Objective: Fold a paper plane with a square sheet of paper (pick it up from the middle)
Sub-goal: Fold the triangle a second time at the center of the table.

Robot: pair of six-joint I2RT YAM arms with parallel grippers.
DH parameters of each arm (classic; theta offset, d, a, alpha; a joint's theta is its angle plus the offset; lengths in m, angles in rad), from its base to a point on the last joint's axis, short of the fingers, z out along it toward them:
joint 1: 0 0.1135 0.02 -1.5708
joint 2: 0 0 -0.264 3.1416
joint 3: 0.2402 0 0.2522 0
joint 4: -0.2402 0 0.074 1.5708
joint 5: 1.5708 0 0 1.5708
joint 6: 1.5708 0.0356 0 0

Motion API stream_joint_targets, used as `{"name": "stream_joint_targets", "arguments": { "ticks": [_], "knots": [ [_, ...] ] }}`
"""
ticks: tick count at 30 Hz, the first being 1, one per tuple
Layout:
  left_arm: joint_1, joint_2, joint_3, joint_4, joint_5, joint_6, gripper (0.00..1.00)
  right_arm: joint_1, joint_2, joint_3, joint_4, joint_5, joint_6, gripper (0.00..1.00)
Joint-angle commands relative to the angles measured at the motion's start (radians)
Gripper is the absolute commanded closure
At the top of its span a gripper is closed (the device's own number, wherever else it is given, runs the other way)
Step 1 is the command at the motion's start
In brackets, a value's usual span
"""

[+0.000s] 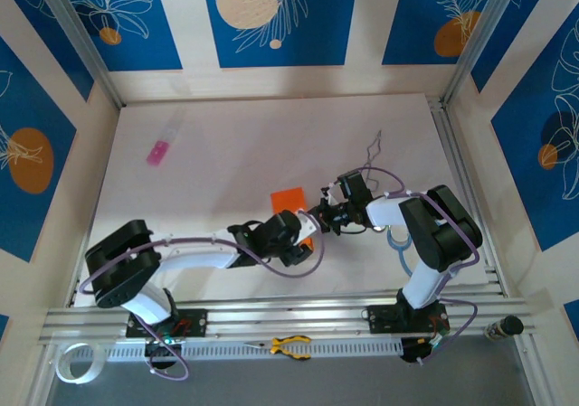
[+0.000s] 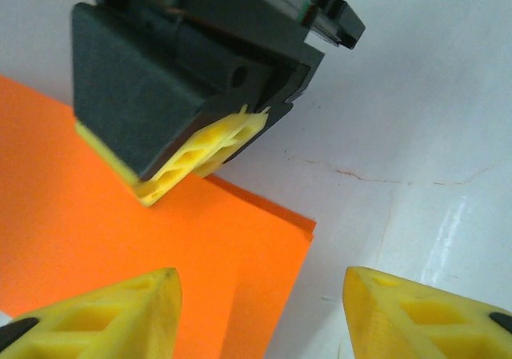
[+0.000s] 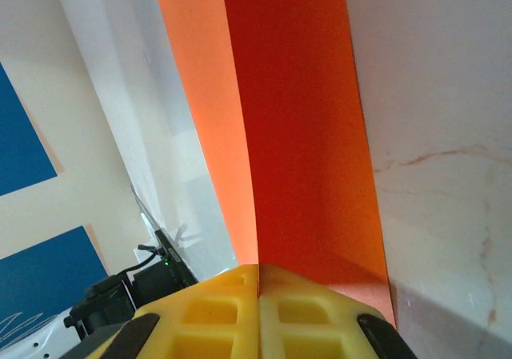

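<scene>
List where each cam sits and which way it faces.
Top external: overhead, behind; looks down on the white table; left arm and right arm show.
Left wrist: low over the thin orange paper sheet; own open left pincer, right pincer at its edge.
Right wrist: looks along the sheet; own shut right pincer.
Shared: both wrist views show the sheet.

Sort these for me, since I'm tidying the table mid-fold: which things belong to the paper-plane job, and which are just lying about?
For the job:
- orange sheet of paper

Lying about:
- small pink object, far left
- yellow-handled pliers, near edge
</scene>
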Motion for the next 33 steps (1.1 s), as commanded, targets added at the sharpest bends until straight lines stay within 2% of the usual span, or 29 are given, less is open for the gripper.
{"name": "stream_joint_targets", "arguments": {
  "ticks": [1, 4, 18, 23, 31, 33],
  "knots": [
    [-0.034, 0.05, 0.057, -0.049, -0.158, 0.055, 0.43, -0.003, -0.007, -0.004, 0.006, -0.01, 0.012, 0.93],
    [-0.049, 0.085, 0.105, -0.102, -0.194, 0.057, 0.43, -0.004, -0.006, -0.005, 0.006, -0.011, 0.013, 0.93],
    [-0.077, 0.167, 0.165, -0.131, -0.252, 0.075, 0.43, -0.005, -0.012, -0.019, 0.006, -0.008, 0.011, 0.92],
    [-0.079, 0.148, 0.151, -0.122, -0.274, 0.074, 0.54, -0.003, -0.007, -0.017, 0.001, -0.007, 0.014, 0.92],
    [-0.079, 0.133, 0.128, -0.073, -0.244, 0.06, 0.88, -0.001, -0.038, -0.018, -0.036, 0.001, 0.004, 0.91],
    [-0.078, 0.13, 0.131, -0.079, -0.242, 0.057, 0.93, -0.001, -0.051, -0.013, -0.051, 0.004, -0.002, 0.87]
  ]
}}
